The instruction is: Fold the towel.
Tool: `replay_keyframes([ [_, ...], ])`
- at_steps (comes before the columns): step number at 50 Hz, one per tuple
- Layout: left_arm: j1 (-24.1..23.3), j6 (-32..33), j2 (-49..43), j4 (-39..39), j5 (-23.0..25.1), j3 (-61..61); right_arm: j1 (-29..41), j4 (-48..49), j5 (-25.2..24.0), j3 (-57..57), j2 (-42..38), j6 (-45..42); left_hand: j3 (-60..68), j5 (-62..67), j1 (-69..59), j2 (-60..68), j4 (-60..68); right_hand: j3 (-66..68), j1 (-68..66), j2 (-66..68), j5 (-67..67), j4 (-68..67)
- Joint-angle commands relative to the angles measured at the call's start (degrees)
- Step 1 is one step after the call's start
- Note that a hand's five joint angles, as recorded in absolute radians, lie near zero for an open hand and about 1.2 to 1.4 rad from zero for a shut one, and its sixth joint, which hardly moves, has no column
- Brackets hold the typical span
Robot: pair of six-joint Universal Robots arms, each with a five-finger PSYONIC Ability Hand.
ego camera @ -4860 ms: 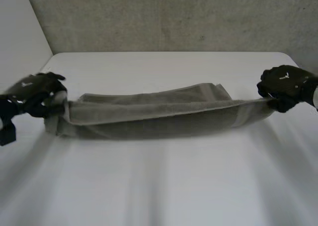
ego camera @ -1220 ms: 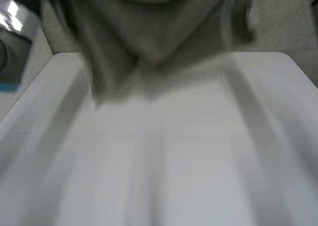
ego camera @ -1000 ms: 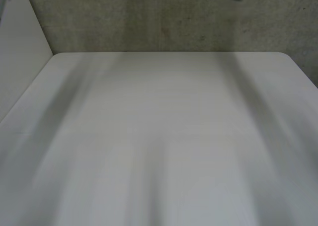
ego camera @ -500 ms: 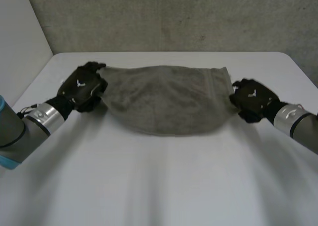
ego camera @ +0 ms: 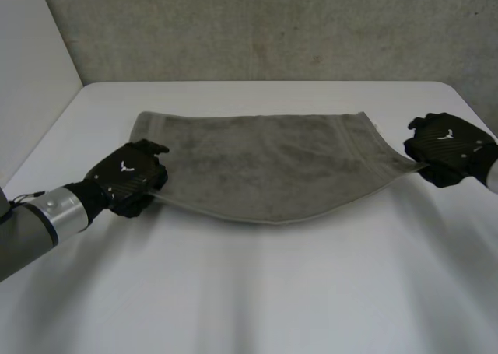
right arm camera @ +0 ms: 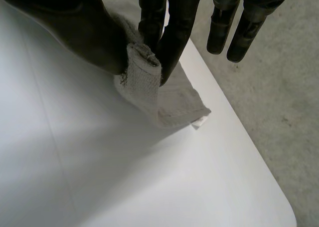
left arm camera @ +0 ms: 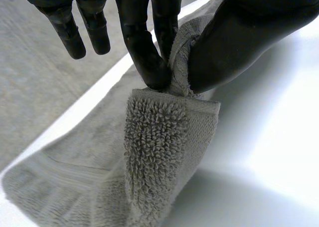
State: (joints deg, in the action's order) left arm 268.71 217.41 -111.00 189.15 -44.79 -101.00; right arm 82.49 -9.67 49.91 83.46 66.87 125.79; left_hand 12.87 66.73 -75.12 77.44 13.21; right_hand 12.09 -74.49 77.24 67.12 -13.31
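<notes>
Towel (ego camera: 264, 163): corners pinched by left robot hand (ego camera: 124, 179) and right robot hand (ego camera: 447, 148); I want even tension, laying it flat on counter (ego camera: 257, 292).

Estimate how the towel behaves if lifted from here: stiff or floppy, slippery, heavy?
Likely floppy: the towel bows along its near edge between the left hand and right hand. Probably not slippery: coarse loops show where the left fingers pinch its corner. Seems light, since a pinch at each end holds it.
</notes>
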Motion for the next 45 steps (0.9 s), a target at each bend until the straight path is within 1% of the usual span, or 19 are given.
replay_keyframes([
  [1,-0.11,0.03,3.33,-6.32,1.46,-3.67,-5.84,-8.93,-3.06,0.91,0.71,-11.15,-2.87,3.27,-4.88,2.56,-3.21,-2.09,-5.51,2.76,2.88,3.31],
  [2,-0.11,0.03,3.33,-6.33,1.46,-3.68,-5.85,-8.96,-3.06,0.92,0.71,-11.18,-2.87,3.27,-4.88,2.56,-3.21,-2.09,-5.51,2.76,2.88,3.31],
  [4,-0.2,0.03,4.21,-8.09,1.46,-4.47,-7.43,-15.7,-3.5,2.67,1.5,-18.79,-2.87,3.27,-4.88,2.56,-3.21,-2.09,-5.51,2.76,2.88,3.31],
  [7,-0.11,0.03,6.85,-11.87,1.46,-6.05,-8.23,-19.07,-3.76,3.73,2.38,-23.31,-2.87,3.27,-4.88,2.56,-3.21,-2.09,-5.51,2.76,2.88,3.31],
  [9,0.06,0.38,9.91,-15.46,1.46,-7.89,-11.55,-24.76,-5.95,6.01,3.96,-32.23,-2.87,3.27,-4.88,2.56,-3.21,-2.09,-5.51,2.76,2.88,3.31],
  [10,0.06,0.38,9.93,-15.48,1.46,-7.9,-11.57,-24.78,-5.96,6.02,3.97,-32.28,-2.87,3.27,-4.88,2.56,-3.21,-2.09,-5.51,2.76,2.88,3.31],
  [12,1.2,2.39,13.16,-18.71,1.37,-9.82,-14.89,-30.03,-9.55,7.94,4.67,-39.45,-2.87,3.27,-4.88,2.56,-3.21,-2.09,-5.51,2.76,2.88,3.31],
  [15,2.17,4.07,14.58,-20.49,1.37,-10.71,-16.05,-32.61,-11.32,8.57,4.93,-42.47,-2.87,3.27,-4.88,2.56,-3.21,-2.09,-5.51,2.76,2.88,3.31],
  [17,3.31,8.18,16.42,-24.42,1.37,-11.94,-17.97,-37.24,-13.86,9.09,5.11,-46.67,-2.87,3.27,-4.88,2.56,-3.21,-2.09,-5.51,2.76,2.88,3.31],
  [22,3.4,13.11,16.96,-29.61,1.55,-11.07,-18.69,-42.44,-15.54,8.22,4.94,-49.76,-2.87,3.27,-4.88,2.56,-3.21,-2.09,-5.51,2.76,2.88,3.31],
  [26,3.14,14.79,16.08,-30.24,1.46,-9.04,-18.33,-42.71,-15.89,5.49,4.76,-48.89,-2.87,3.27,-4.88,2.56,-3.21,-2.09,-5.51,2.76,2.88,3.31],
  [29,3.14,14.18,14.58,-30.07,1.46,-4.91,-18.16,-42.45,-16.33,0.74,2.91,-44.32,-2.87,3.27,-4.88,2.56,-3.21,-2.09,-5.51,2.76,2.88,3.31],
  [31,2.88,14.18,11.95,-29.8,1.46,-2.54,-14.14,-40.79,-15.46,-7.56,-3.64,-37.24,-2.87,3.27,-4.88,2.56,-3.21,-2.09,-5.51,2.76,2.88,3.31],
  [34,1.21,14.0,5.97,-29.54,1.19,4.23,-10.86,-39.9,-14.05,-12.44,-7.02,-33.42,-2.87,3.27,-4.88,2.56,-3.21,-2.09,-5.51,2.76,2.88,3.31],
  [36,-1.51,13.91,0.46,-29.45,0.67,10.88,-6.14,-37.72,-8.28,-20.75,-12.01,-26.42,-2.87,3.27,-4.88,2.56,-3.21,-2.09,-5.51,2.76,2.88,3.31],
  [37,-1.52,13.91,0.43,-29.45,0.67,10.91,-6.12,-37.7,-8.25,-20.79,-12.03,-26.39,-2.87,3.27,-4.88,2.56,-3.21,-2.09,-5.51,2.76,2.88,3.31],
  [39,-2.31,14.0,-2.38,-29.36,0.32,14.25,-1.48,-33.86,-2.38,-27.17,-15.44,-21.67,-2.87,3.27,-4.88,2.56,-3.21,-2.09,-5.51,2.76,2.88,3.31],
  [41,-3.1,14.0,-7.63,-29.27,-0.73,20.28,1.15,-31.05,-0.53,-29.82,-17.11,-19.64,-2.87,3.27,-4.88,2.56,-3.21,-2.09,-5.51,2.76,2.88,3.31],
  [45,-3.63,14.27,-11.78,-28.75,-1.53,25.32,4.52,-24.87,2.04,-33.89,-20.03,-14.17,-2.87,3.27,-4.88,2.56,-3.21,-2.09,-5.51,2.76,2.88,3.31],
])
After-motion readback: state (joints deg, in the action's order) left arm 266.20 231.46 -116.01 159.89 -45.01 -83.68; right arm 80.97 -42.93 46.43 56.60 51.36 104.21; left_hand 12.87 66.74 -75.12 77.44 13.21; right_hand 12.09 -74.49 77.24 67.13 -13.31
